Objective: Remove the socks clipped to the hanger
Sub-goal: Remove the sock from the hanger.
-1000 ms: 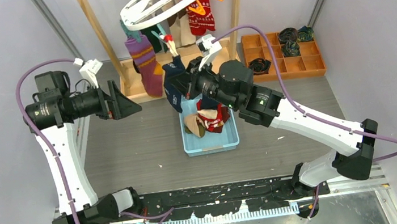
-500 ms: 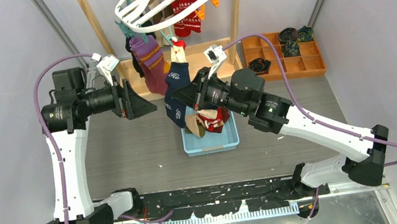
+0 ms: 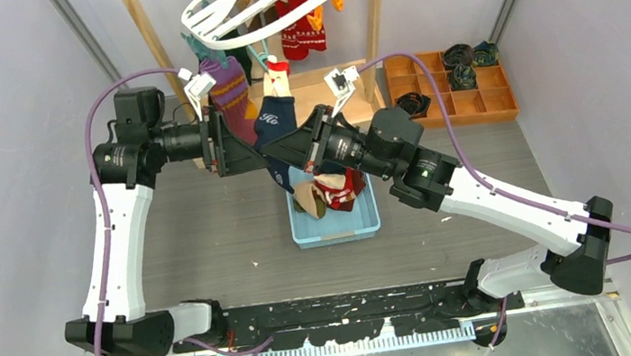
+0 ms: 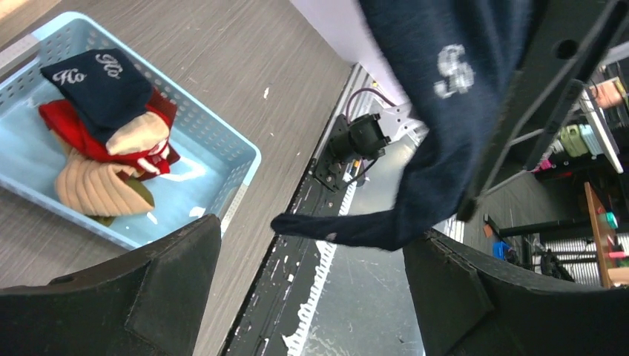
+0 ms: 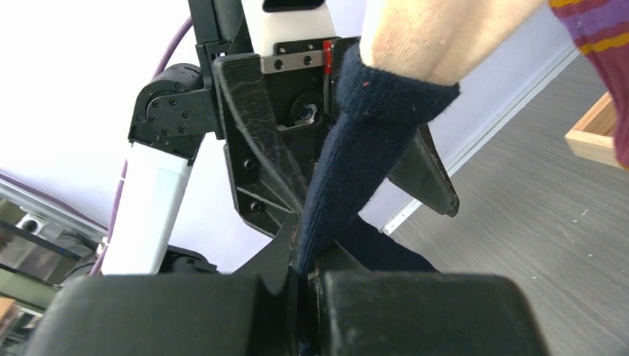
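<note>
Slippage is looking like the main risk. The right gripper (image 5: 304,271) is pinching only a narrow fold of the navy sock (image 5: 356,148), jaws pressed together on it. A hard tug against the clip (image 3: 264,55) could be pulling the fabric free, or dragging the hanger (image 3: 193,20) sideways. Crowding is adding a second risk: the left gripper (image 4: 311,237) is standing spread wide just beside the right one. It could be closing on those fingers or on the purple-striped sock (image 3: 228,89). The navy sock is hanging just below the hanger, cuff at the clip. Its toe is dangling between the left gripper's open jaws, over the blue basket (image 3: 337,237) lying well below the hanger.
</note>
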You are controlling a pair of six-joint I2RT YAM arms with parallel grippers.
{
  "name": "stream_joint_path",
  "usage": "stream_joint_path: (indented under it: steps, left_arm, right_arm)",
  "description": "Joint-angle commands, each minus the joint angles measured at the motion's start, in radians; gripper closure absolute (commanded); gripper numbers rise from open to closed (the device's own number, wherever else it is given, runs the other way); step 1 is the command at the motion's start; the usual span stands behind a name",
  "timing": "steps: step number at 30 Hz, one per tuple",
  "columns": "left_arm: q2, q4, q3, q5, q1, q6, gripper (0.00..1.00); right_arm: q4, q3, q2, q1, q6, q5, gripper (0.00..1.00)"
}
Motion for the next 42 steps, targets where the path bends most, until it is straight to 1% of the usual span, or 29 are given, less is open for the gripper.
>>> stream_joint_path:
  steps: [1,6,10,12,13,14,16,17,18,19,20,23,25,26,28,30,33,39,42]
  left_arm:
    - [-0.036,0.104,-0.016,0.108,-0.014,-0.046,0.11]
    - [-0.078,0.181,-0.082,0.191,-0.02,-0.091,0.2]
    - [-0.109,0.228,-0.122,0.181,-0.023,-0.103,0.29]
    - [-0.108,0.241,-0.127,0.174,-0.023,-0.113,0.36]
    - [-0.106,0.247,-0.128,0.168,-0.023,-0.119,0.39]
    - [-0.104,0.252,-0.13,0.155,-0.024,-0.129,0.44]
    - [-0.104,0.269,-0.138,0.117,-0.025,-0.147,0.69]
    - [-0.106,0.276,-0.147,0.092,-0.026,-0.156,0.8]
    - [-0.109,0.279,-0.152,0.059,-0.027,-0.162,0.9]
    - [-0.113,0.278,-0.16,0.032,-0.028,-0.165,0.98]
    - [-0.119,0.278,-0.166,0.005,-0.029,-0.165,0.99]
    - [-0.137,0.278,-0.182,-0.04,-0.032,-0.164,1.0]
    - [-0.151,0.277,-0.186,-0.068,-0.043,-0.158,1.0]
    - [-0.157,0.274,-0.186,-0.087,-0.051,-0.151,1.0]
    - [-0.166,0.262,-0.179,-0.116,-0.067,-0.137,1.0]
    - [-0.172,0.25,-0.171,-0.129,-0.08,-0.129,1.0]
    - [-0.184,0.24,-0.168,-0.141,-0.092,-0.122,1.0]
    - [-0.205,0.206,-0.164,-0.163,-0.104,-0.095,1.0]
    - [-0.209,0.187,-0.16,-0.184,-0.108,-0.08,1.0]
  right_arm:
    - [0.075,0.022,0.03,-0.001,0.1,-0.081,0.99]
    - [0.089,0.019,0.06,-0.011,0.148,-0.091,0.99]
    - [0.126,0.006,0.068,-0.027,0.195,-0.106,0.98]
    - [0.124,0.013,0.074,-0.029,0.201,-0.116,0.95]
    - [0.12,0.017,0.077,-0.03,0.201,-0.116,0.91]
    - [0.116,0.018,0.078,-0.031,0.201,-0.114,0.84]
    - [0.091,0.019,0.072,-0.037,0.194,-0.096,0.74]
    - [0.072,0.021,0.065,-0.042,0.184,-0.081,0.66]
    - [0.059,0.024,0.055,-0.047,0.173,-0.063,0.55]
    - [0.022,0.028,0.045,-0.051,0.156,-0.04,0.5]
    - [-0.018,0.037,0.033,-0.056,0.134,-0.01,0.47]
    - [-0.186,0.122,0.011,-0.057,0.032,0.104,0.34]
    - [-0.321,0.203,0.023,-0.057,-0.071,0.231,0.24]
    - [-0.367,0.247,0.035,-0.057,-0.113,0.269,0.2]
    - [-0.424,0.33,0.066,-0.057,-0.201,0.329,0.15]
    - [-0.448,0.412,0.111,-0.057,-0.274,0.338,0.13]
    - [-0.48,0.57,0.203,-0.057,-0.34,0.3,0.11]
    - [-0.56,0.838,0.409,-0.057,-0.416,0.275,0.1]
    - [-0.588,0.935,0.483,-0.057,-0.446,0.27,0.1]
